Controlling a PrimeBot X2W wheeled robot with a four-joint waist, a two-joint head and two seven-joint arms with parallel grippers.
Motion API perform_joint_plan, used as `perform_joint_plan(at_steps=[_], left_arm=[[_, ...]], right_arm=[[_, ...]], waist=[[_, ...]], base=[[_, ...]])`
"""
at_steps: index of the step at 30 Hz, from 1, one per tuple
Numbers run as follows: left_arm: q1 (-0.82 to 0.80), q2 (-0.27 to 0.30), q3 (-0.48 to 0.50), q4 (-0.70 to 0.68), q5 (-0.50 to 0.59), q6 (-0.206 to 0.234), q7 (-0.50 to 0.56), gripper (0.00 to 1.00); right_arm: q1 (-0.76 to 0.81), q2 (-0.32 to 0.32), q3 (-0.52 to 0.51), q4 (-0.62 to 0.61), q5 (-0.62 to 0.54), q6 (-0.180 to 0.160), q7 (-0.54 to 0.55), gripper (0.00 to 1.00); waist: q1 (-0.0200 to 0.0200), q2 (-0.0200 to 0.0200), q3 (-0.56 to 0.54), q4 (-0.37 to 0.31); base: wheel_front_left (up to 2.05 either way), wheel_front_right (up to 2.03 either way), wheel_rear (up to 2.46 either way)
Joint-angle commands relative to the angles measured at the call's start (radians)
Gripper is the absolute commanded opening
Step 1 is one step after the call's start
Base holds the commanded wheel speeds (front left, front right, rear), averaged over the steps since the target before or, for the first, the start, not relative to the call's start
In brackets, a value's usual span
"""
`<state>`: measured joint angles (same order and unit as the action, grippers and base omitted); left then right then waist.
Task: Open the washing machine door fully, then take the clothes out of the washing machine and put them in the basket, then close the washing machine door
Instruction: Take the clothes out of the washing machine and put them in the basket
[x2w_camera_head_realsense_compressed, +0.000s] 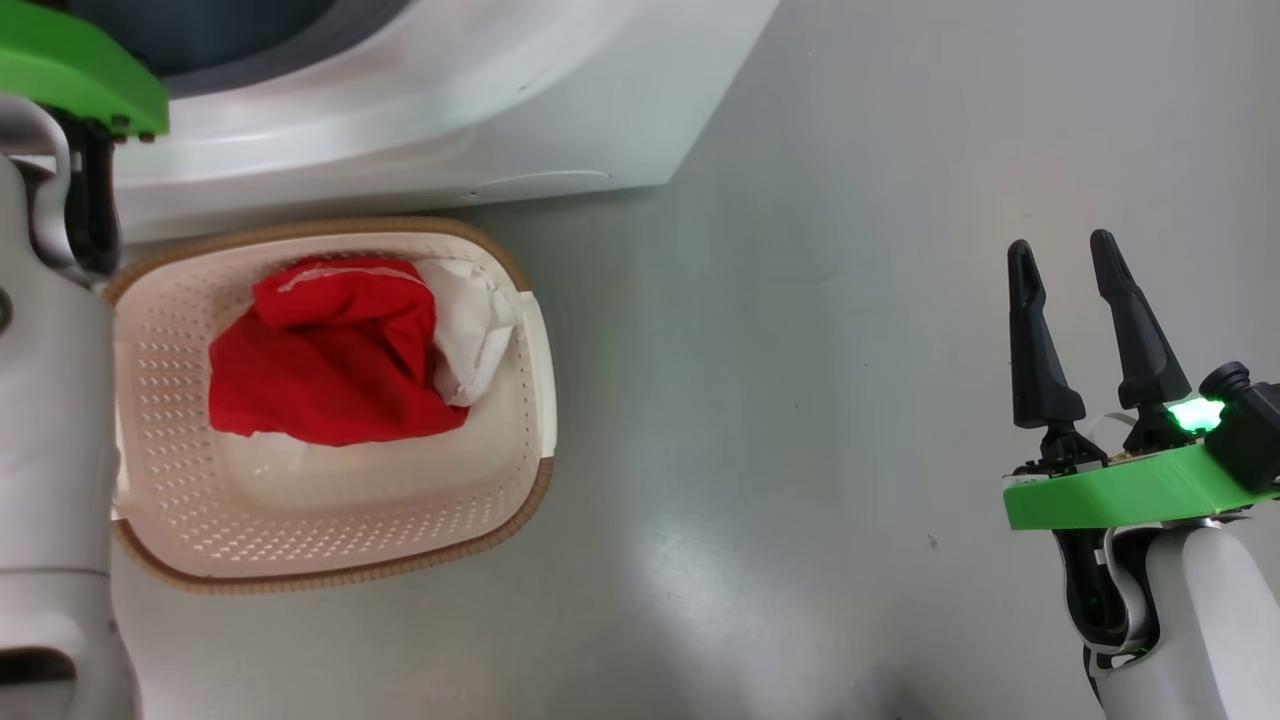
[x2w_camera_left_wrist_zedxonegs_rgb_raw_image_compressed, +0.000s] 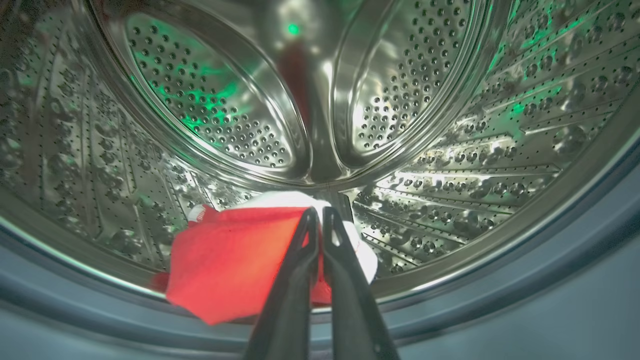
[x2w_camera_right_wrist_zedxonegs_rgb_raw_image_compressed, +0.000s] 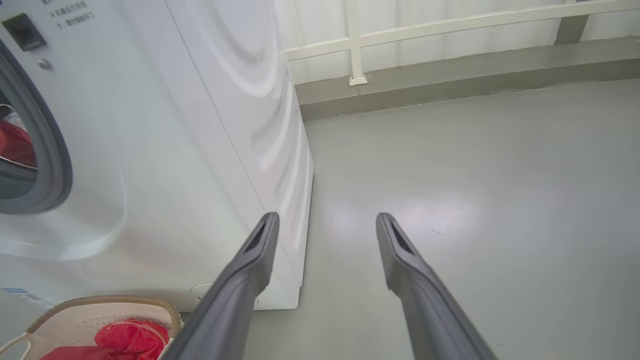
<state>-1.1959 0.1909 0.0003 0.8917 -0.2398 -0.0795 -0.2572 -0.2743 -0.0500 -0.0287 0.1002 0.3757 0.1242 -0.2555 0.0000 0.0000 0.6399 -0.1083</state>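
Observation:
Inside the steel drum (x2w_camera_left_wrist_zedxonegs_rgb_raw_image_compressed: 210, 100) of the washing machine (x2w_camera_head_realsense_compressed: 420, 110), my left gripper (x2w_camera_left_wrist_zedxonegs_rgb_raw_image_compressed: 319, 210) is shut on the top edge of a red garment with white trim (x2w_camera_left_wrist_zedxonegs_rgb_raw_image_compressed: 225, 260) lying at the drum's bottom. The basket (x2w_camera_head_realsense_compressed: 500, 500) stands on the floor in front of the machine and holds red clothes (x2w_camera_head_realsense_compressed: 330, 360) and a white cloth (x2w_camera_head_realsense_compressed: 475, 320). My right gripper (x2w_camera_head_realsense_compressed: 1060, 242) hangs open over bare floor, far to the right of the basket; its fingers (x2w_camera_right_wrist_zedxonegs_rgb_raw_image_compressed: 250, 260) are spread with nothing between them. The washing machine door is out of view.
The machine's white side panel (x2w_camera_right_wrist_zedxonegs_rgb_raw_image_compressed: 240, 125) is just left of my right gripper (x2w_camera_right_wrist_zedxonegs_rgb_raw_image_compressed: 327, 216). The basket (x2w_camera_right_wrist_zedxonegs_rgb_raw_image_compressed: 110, 301) shows at its foot. Grey floor (x2w_camera_head_realsense_compressed: 850, 350) stretches to a wall with a white rail (x2w_camera_right_wrist_zedxonegs_rgb_raw_image_compressed: 450, 25). My left forearm (x2w_camera_head_realsense_compressed: 50, 420) stands beside the basket.

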Motion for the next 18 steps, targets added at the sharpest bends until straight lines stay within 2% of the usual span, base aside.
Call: perform_joint_plan(at_steps=[1,18], left_arm=[[0.028,0.039,0.021,-0.038,0.004,-0.004,-0.004,0.0],[0.341,-0.074,0.151,-0.476,0.032,-0.049,-0.004,0.0]], right_arm=[[0.015,0.0,0.011,-0.02,-0.008,0.007,-0.006,1.0],[0.057,0.0,-0.002,-0.011,-0.04,0.007,-0.006,1.0]], waist=[[0.0,0.0,-0.02,0.017],[0.0,0.0,-0.104,0.075]], base=[[0.0,0.0,0.0],[0.0,0.0,0.0]])
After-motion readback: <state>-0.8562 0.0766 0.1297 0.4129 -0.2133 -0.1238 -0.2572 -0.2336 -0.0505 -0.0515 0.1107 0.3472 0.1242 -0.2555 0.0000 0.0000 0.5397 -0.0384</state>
